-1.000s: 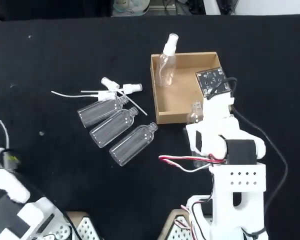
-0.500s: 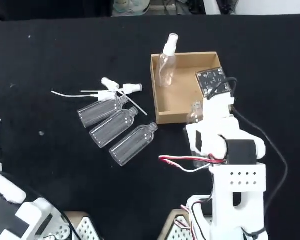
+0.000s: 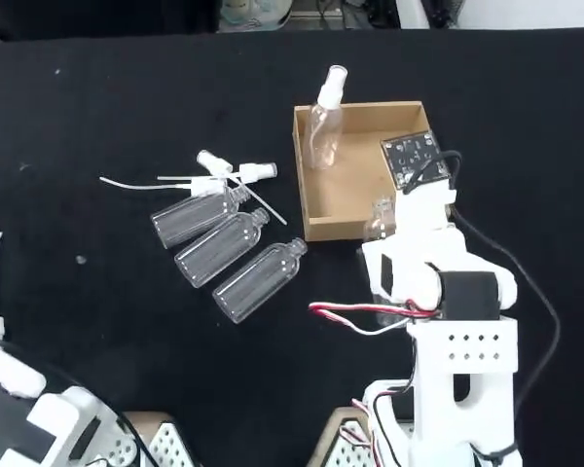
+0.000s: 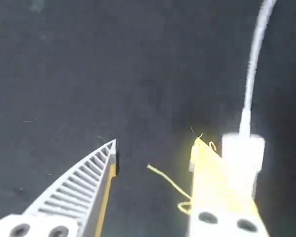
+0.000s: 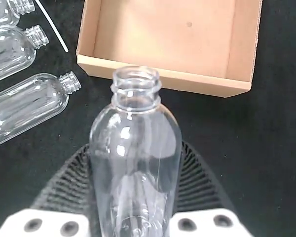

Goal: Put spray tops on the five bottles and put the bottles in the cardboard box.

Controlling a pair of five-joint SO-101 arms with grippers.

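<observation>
Right gripper (image 5: pixel 137 160): its jaws are clamping the belly of an open-necked bottle (image 5: pixel 135 128), holding it upright just in front of the cardboard box (image 5: pixel 163 79).
Left gripper (image 4: pixel 155 148): its jaws are standing wide apart, gripping nothing. A spray top (image 4: pixel 242 150) is sitting at the tip of 1 finger, with its dip tube (image 4: pixel 254 59) stretching away over the table (image 3: pixel 127 88).
Box contents: 1 capped bottle (image 3: pixel 323 131) is leaning in a far corner.
Waiting: 3 uncapped bottles (image 3: pixel 222 248) are lying side by side, apart from the box, with 3 loose spray tops (image 3: pixel 258 171) just beyond their necks.
Risk 1: the top is looking ungripped. Jaws closing off-centre could be flicking it away or pinching and bending the thin tube.
Risk 2: a tube arriving tilted could be missing the narrow mouth or levering the bottle askew in the right grip.
</observation>
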